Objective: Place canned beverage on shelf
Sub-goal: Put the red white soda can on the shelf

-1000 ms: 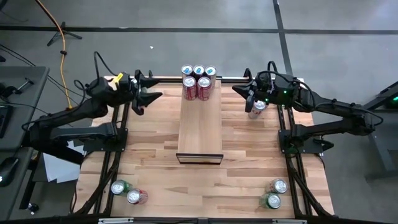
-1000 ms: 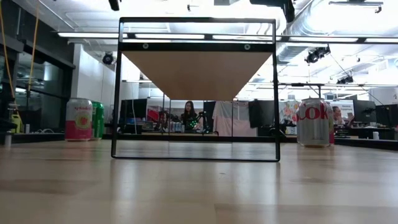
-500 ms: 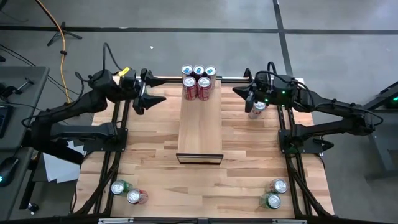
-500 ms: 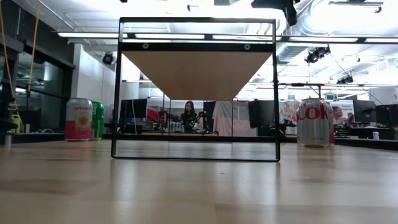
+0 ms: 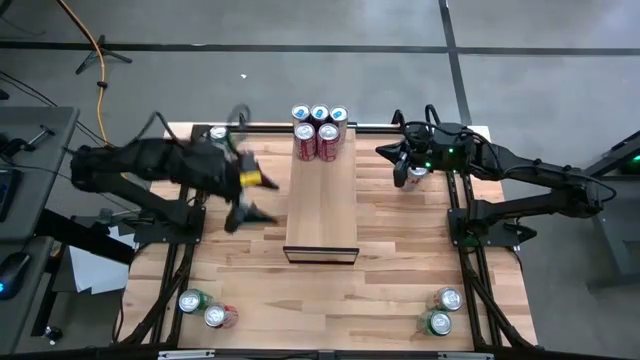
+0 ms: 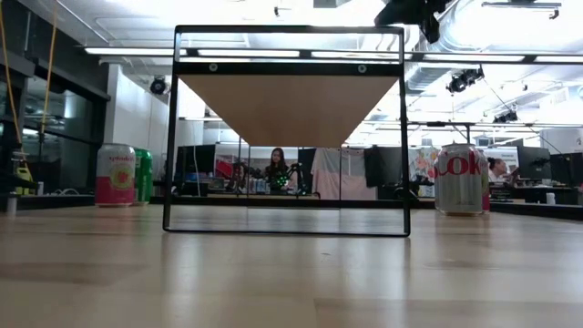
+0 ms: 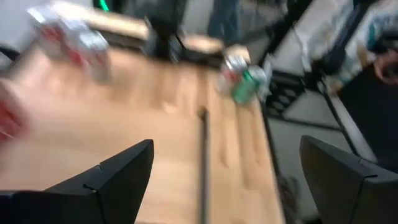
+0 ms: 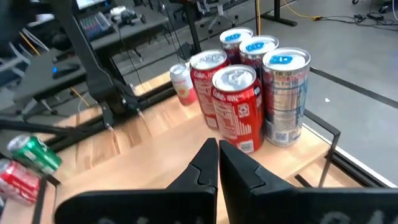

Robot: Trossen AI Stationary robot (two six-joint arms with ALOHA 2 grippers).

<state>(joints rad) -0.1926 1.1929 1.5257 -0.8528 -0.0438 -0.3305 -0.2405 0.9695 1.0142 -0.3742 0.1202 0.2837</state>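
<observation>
The shelf (image 5: 322, 205) is a pale panel raised over the table's middle, with a dark frame (image 6: 287, 128) at its near end. Several cans (image 5: 320, 130) stand on its far end, also in the right wrist view (image 8: 239, 106). A pink can (image 5: 218, 133) stands on the table at the far left. My left gripper (image 5: 250, 200) hangs open and blurred left of the shelf, nothing between its fingers (image 7: 124, 174). My right gripper (image 5: 392, 158) is shut and empty (image 8: 217, 146), right of the shelf's far end. A can (image 5: 413, 172) stands below it.
Two cans (image 5: 205, 308) stand at the table's near left and two more (image 5: 442, 310) at the near right. In the low view a pink can (image 6: 116, 174) and a green one (image 6: 143, 173) show left of the frame, a Coke can (image 6: 460, 178) right. Dark arm stands flank both table sides.
My left gripper has swung from the table's far left corner toward the near edge and the shelf. The pink can it hung over now stands uncovered on the table. My right arm has kept still.
</observation>
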